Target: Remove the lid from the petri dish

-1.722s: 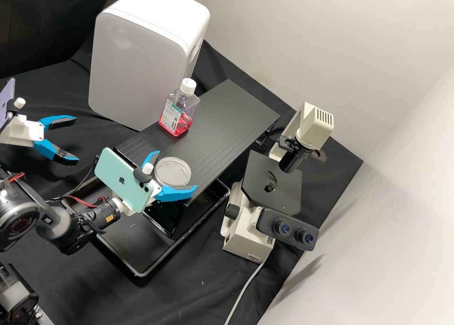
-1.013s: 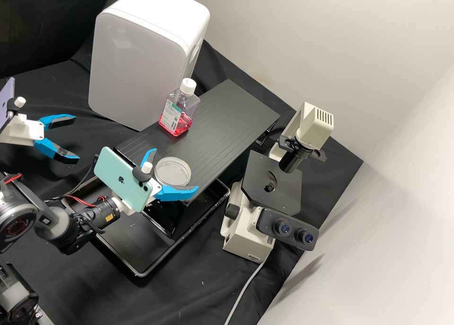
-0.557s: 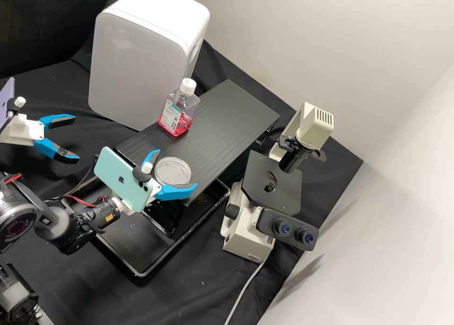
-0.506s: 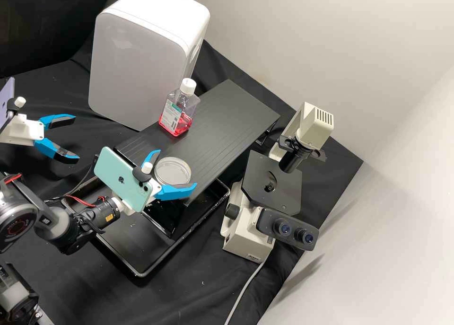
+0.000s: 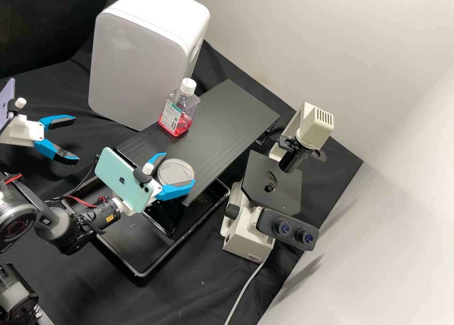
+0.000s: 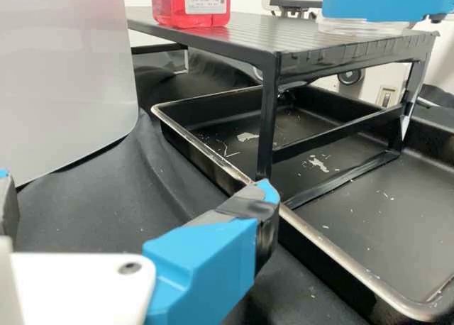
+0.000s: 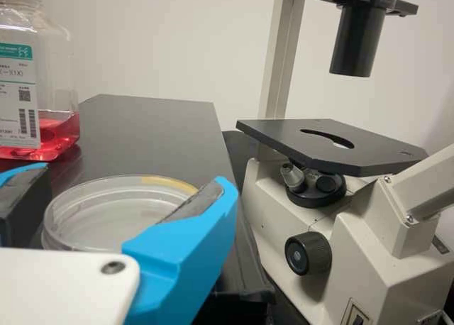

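Dish: clear round plastic petri dish [image 5: 178, 170], lid on, at the near end of the black ribbed raised shelf [image 5: 227, 117]
Right arm: right gripper [image 5: 176, 173] narrowed onto the dish, a blue finger against each side of its rim
Left arm: left gripper [image 5: 71, 139] spread wide, well apart
Watch out: pinch too low and base lifts with lid (can't tell which it grips); a sideways tug could tip it into the black metal tray [image 5: 142, 263] below

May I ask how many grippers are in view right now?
2. The right gripper clasps the dish on the rack; the left gripper hangs open beside the white box.
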Robot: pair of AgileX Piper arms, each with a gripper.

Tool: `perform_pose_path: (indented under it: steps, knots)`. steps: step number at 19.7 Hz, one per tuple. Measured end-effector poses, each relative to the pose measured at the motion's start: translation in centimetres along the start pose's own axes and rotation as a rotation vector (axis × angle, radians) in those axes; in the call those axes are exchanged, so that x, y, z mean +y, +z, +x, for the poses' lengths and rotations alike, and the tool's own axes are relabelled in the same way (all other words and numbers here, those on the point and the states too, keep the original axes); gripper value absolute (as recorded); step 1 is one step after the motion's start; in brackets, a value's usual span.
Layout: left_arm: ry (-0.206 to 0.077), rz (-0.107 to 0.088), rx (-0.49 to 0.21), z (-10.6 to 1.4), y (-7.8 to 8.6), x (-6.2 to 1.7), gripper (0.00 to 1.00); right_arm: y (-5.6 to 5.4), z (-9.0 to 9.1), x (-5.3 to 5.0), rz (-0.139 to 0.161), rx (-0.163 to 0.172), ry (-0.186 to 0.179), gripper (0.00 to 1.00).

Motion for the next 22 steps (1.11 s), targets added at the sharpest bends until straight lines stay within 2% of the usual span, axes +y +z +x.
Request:
perform_pose_path:
  steps: [15,22]
  knots:
    - [-0.002,0.001,-0.006,0.0,0.2,-0.06,1.00,0.2,0.0,0.2,0.000,-0.010,0.010,0.00]
    - [-0.002,-0.001,0.000,0.0,0.1,-0.08,1.00,-1.1,-0.5,1.2,0.015,0.039,0.059,0.00]
